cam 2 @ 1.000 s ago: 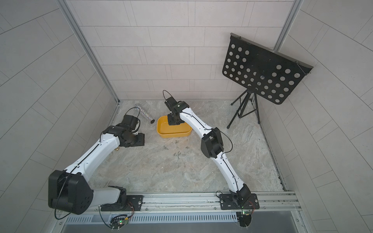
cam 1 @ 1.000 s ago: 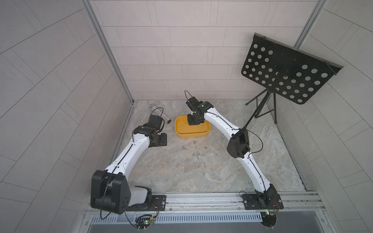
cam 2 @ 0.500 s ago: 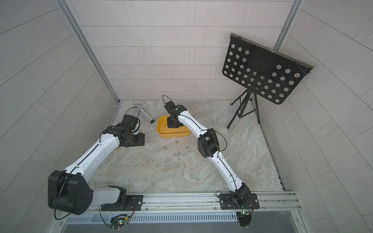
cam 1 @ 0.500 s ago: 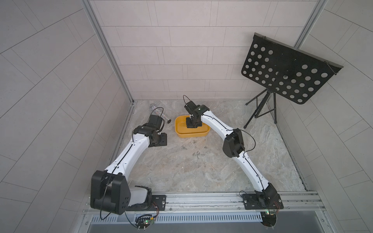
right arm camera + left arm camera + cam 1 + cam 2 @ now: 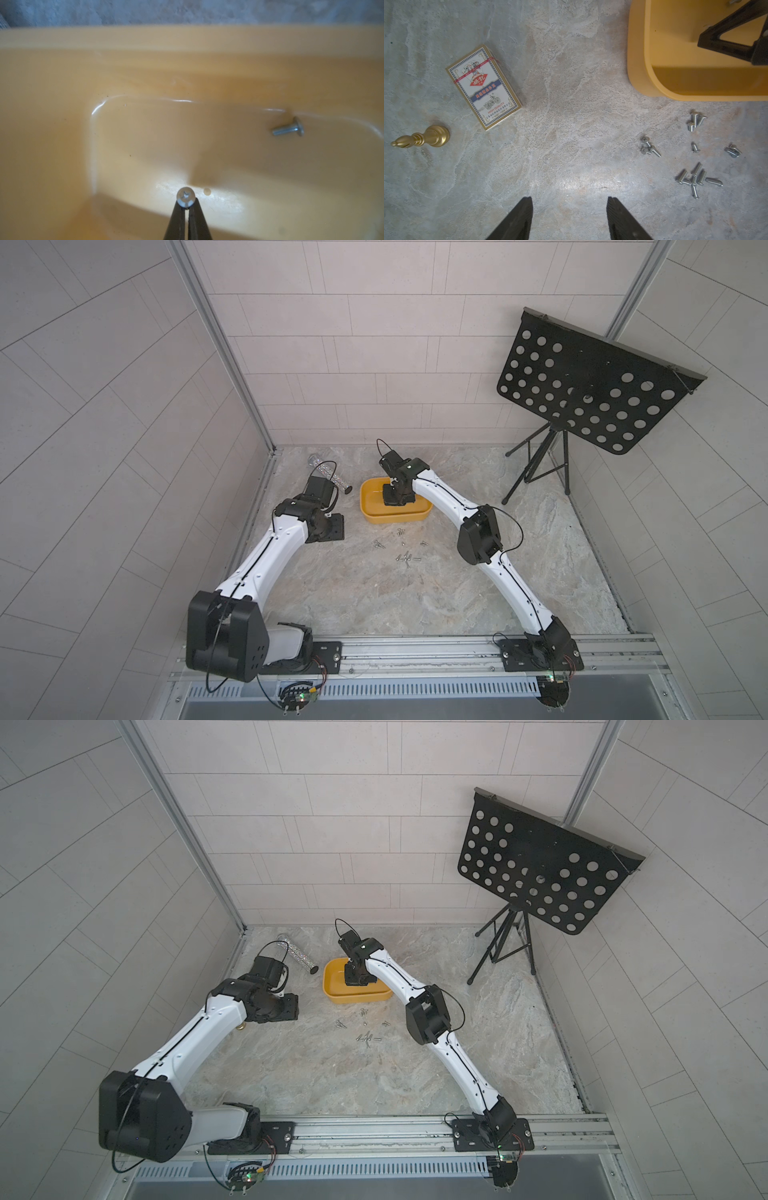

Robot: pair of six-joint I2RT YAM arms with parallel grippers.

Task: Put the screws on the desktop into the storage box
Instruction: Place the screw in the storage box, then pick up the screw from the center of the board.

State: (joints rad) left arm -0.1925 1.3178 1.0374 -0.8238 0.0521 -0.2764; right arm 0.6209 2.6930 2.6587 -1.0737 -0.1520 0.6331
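Top views, both: my right gripper (image 5: pixel 397 502) is down inside the yellow box (image 5: pixel 395 517). My left gripper (image 5: pixel 329 529) hangs over bare desktop (image 5: pixel 374 601), just beside the box and clear of it. Loose screws (image 5: pixel 405 558) are scattered on the desktop between my two arms, on the side of the box nearer my bases. A glitter tube (image 5: pixel 332 477) lies beyond the left gripper. A music stand (image 5: pixel 590 393) stands well off past my right arm.

Left wrist: left fingers (image 5: pixel 519 218) are spread wide, with nothing between them and plain desktop below. The screws sit in small clumps off to the box side of the gripper, near the box wall, none touching it. A card pack (image 5: pixel 483 87) and a brass piece (image 5: pixel 425 138) lie on the opposite side, apart from each other.

Right wrist: jaws are pressed together, pinching a lone screw (image 5: pixel 185 196) at the very tips, cross-head toward the camera, over the box floor. Can't tell if it touches the floor. A second screw (image 5: pixel 288 129) lies flat on the floor ahead of the tips, near the far wall.
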